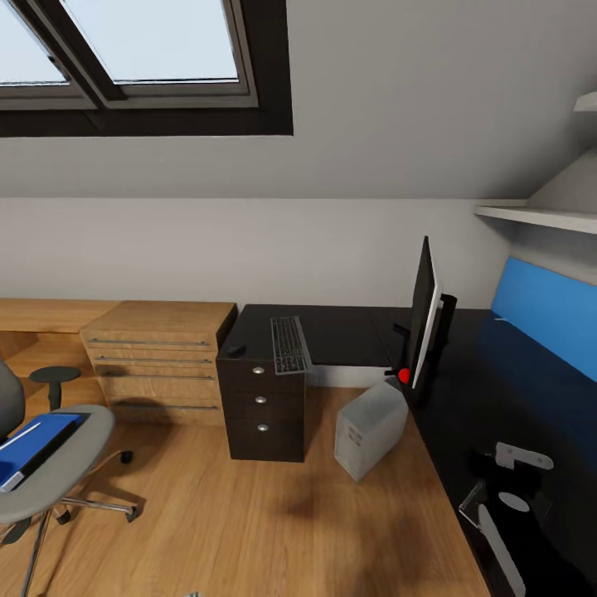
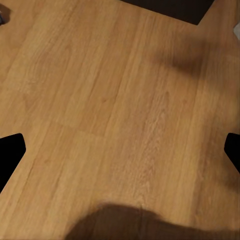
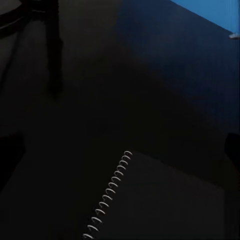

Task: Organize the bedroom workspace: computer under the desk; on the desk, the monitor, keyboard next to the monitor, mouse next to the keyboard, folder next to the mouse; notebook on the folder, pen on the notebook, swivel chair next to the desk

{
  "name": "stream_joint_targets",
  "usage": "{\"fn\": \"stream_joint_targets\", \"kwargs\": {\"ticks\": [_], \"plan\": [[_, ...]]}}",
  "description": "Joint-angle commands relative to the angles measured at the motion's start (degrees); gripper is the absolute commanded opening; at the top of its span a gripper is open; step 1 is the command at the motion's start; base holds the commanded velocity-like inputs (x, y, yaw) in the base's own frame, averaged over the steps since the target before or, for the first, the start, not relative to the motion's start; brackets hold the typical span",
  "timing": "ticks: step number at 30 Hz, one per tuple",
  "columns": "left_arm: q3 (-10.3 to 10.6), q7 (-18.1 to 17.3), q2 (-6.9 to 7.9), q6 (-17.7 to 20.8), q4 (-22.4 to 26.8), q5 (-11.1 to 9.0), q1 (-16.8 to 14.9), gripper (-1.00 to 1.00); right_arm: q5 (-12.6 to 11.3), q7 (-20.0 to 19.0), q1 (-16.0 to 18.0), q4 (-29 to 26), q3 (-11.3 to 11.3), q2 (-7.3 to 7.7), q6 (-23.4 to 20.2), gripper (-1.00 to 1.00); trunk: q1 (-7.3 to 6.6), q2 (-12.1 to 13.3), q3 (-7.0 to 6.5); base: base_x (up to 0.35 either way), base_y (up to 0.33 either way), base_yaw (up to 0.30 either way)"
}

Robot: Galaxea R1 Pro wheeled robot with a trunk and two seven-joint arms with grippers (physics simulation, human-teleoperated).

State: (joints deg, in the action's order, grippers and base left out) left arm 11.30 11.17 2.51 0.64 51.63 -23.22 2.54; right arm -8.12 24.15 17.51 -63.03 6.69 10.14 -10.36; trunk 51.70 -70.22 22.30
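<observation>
Here the blue folder [image 1: 37, 448] is lying on the swivel chair [image 1: 62, 481] seat at the head view's far left, long axis slanting toward the oak drawers [image 1: 157, 356], with a pale pen apparently on it. The left arm is likely nearer. Above the black worktop [image 1: 497, 390], the right hand [image 1: 506, 489] is hovering; I cannot tell whether either hand's fingers are apart. No writing is readable.

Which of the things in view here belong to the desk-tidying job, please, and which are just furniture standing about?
Job: desk, monitor, keyboard, mouse, computer, swivel chair, folder, notebook.
Standing about: oak drawers, wall shelf, skylight.
</observation>
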Motion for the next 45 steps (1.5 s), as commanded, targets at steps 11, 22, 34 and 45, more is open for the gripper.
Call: {"fn": "stream_joint_targets", "kwargs": {"ticks": [11, 22, 34, 45], "plan": [[0.37, 0.43, 0.04, 0.07, 0.14, -0.51, 0.00, 1.00, -0.11, -2.26, 2.43, 13.76, 0.70, 3.86, 4.51, 1.00, 0.01, -0.04, 0.05, 0.000, 0.000, 0.000], [0.46, 0.43, 0.04, 0.07, 0.14, -0.51, 0.00, 1.00, 0.02, -7.83, 7.17, 22.11, 0.69, 5.46, 5.30, 1.00, 0.01, -0.04, 0.05, 0.000, 0.000, 0.000], [0.47, 0.35, 0.04, 0.05, 0.14, -0.51, 0.00, 1.00, -0.05, -12.44, 7.47, 22.57, 0.69, 5.55, 5.17, 1.00, 0.01, -0.04, 0.05, 0.007, 0.001, 0.000], [0.50, 0.37, 0.04, -0.02, 0.14, -0.51, -0.02, 1.00, -0.21, -13.61, 7.61, 22.62, 0.75, 5.79, 4.57, 1.00, 0.01, -0.04, 0.05, 0.177, 0.051, 0.000]]}}
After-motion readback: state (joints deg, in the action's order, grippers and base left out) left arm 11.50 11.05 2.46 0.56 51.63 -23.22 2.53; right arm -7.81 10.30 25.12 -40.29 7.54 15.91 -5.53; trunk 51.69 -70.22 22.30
